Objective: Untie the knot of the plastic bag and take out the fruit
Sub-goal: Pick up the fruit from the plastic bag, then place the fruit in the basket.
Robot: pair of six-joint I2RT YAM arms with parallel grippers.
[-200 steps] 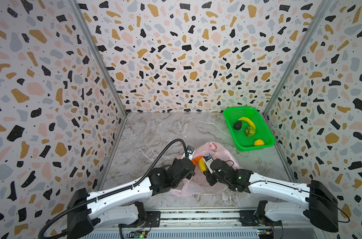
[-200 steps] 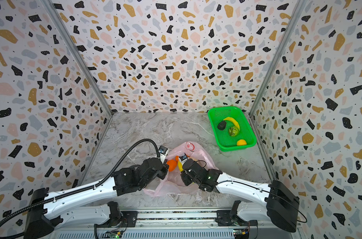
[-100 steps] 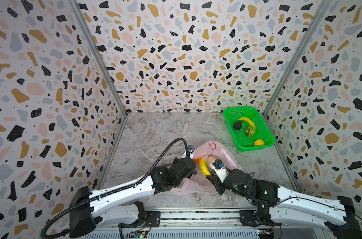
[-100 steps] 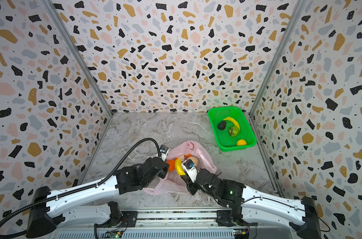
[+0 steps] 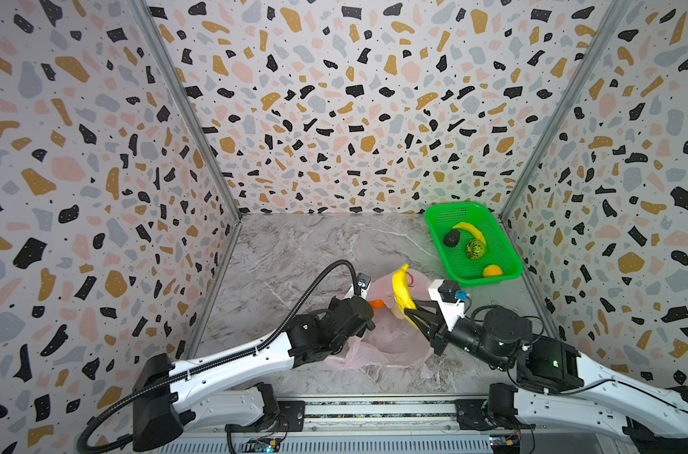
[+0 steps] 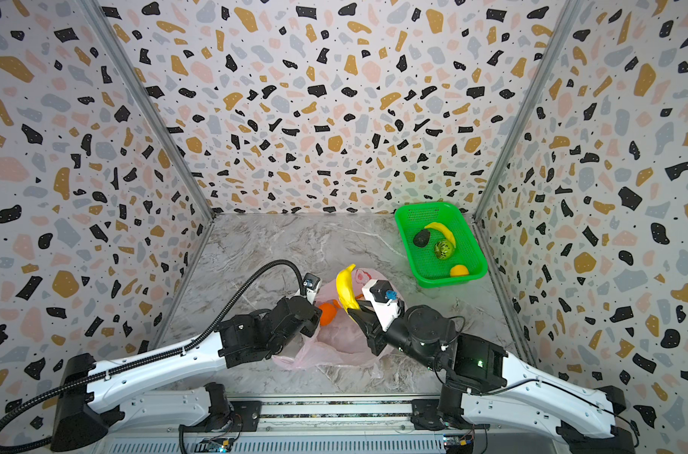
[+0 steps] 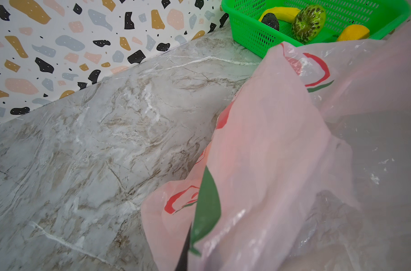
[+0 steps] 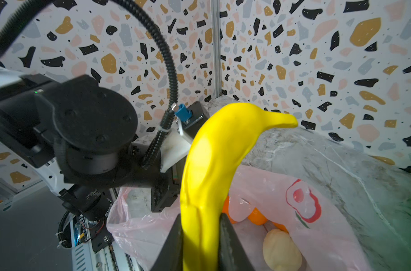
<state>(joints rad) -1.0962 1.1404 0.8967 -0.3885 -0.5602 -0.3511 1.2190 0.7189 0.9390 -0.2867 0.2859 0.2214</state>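
- Right gripper (image 8: pixel 201 231) is clamped low on a banana (image 5: pixel 401 289), lifted over the plastic bag (image 5: pixel 385 346). The bag lies at 6 o'clock on the table (image 5: pixel 295 251), mouth agape, with no knot in view.
- Left gripper (image 5: pixel 364 314) is closed, apparently pinching the bag's 9 o'clock rim; the pinch itself is hidden.
- Fruit (image 8: pixel 282 250) lies inside the bag; the green basket (image 5: pixel 437 245) stands at 2 o'clock.
- Risks: gripped so low, the long banana may pivot or slip. If the rim is lost, film would collapse over the fruit.
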